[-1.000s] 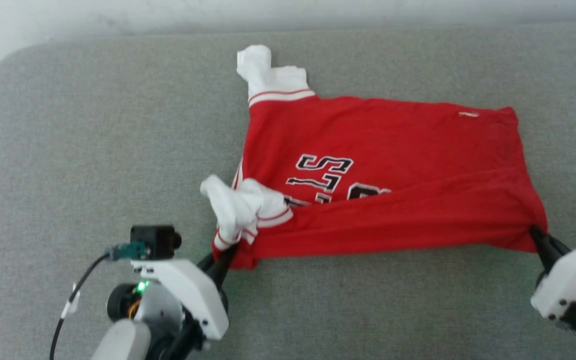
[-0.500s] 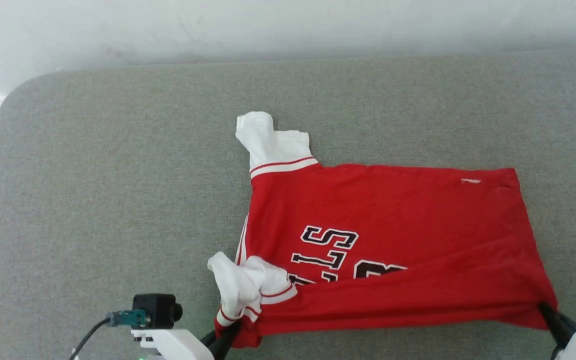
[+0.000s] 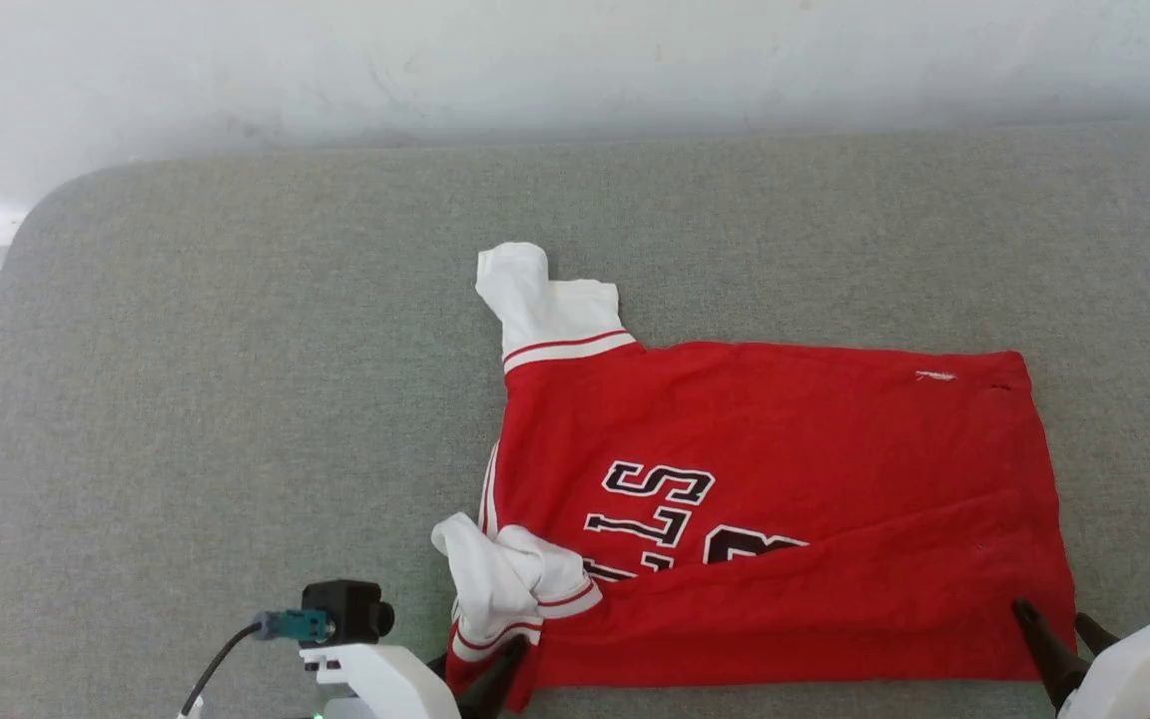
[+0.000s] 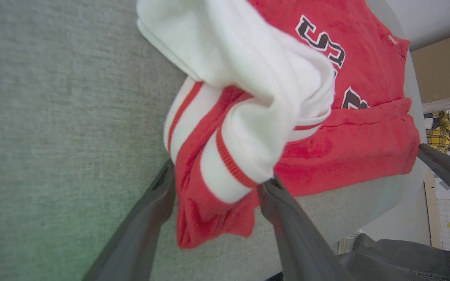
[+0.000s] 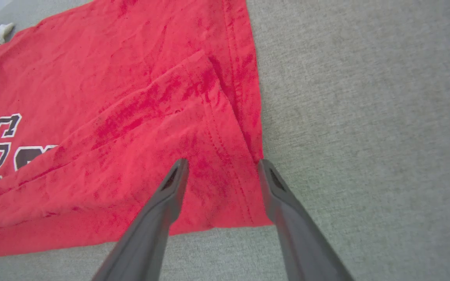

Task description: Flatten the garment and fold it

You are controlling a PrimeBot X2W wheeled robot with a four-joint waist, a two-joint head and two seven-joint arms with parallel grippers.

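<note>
The garment (image 3: 785,479) is a red jersey with black letters, lying on the grey table (image 3: 236,399) with its near edge folded back over the chest. One white sleeve (image 3: 540,300) points away; the other sleeve (image 3: 510,584) is bunched at the near left corner. My left gripper (image 3: 475,671) is open at that corner. In the left wrist view the striped trim and red cloth (image 4: 225,156) lie loose between the left gripper's (image 4: 218,175) spread fingers. My right gripper (image 3: 1052,614) is open over the near right hem corner (image 5: 229,187), the right gripper's (image 5: 223,162) fingers astride it.
A pale wall (image 3: 575,70) runs behind the table, whose far left corner (image 3: 46,200) is rounded. In the left wrist view, a cardboard box (image 4: 443,66) and a heap of clothes (image 4: 449,128) lie beyond the table's edge. Bare grey surface surrounds the garment.
Both grippers have opened and let go of the garment's near edge, which now lies slack. The head camera tilted up, so the whole picture shifted down.
</note>
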